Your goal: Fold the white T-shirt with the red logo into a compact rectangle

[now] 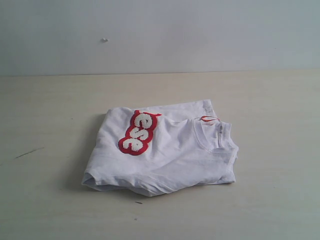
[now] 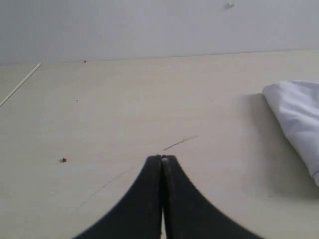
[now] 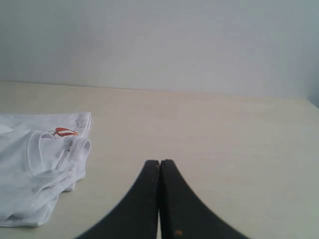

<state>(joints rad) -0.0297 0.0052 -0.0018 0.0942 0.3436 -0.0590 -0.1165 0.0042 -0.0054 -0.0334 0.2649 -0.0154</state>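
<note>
One white short-sleeved cotton T-shirt [image 1: 165,155] sits folded in the middle of the pale beige desk [image 1: 50,200]. It has one fuzzy red-and-white logo [image 1: 137,132] on top, but only "ese" reads since the rest is tucked under a fold. One small orange neck tag [image 1: 207,119] peeks out by the ribbed collar [image 1: 196,132], too tiny to read. Two black hands, the left hand [image 2: 162,158] and the right hand [image 3: 159,162], are both clenched on nothing, clear of the shirt.

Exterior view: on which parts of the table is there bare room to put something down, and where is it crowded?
The table is bare left of the white T-shirt up to the picture's edge, and right of its collar likewise. A bare strip lies between the shirt and the back wall. Only the middle is taken, by the folded shirt.
</note>
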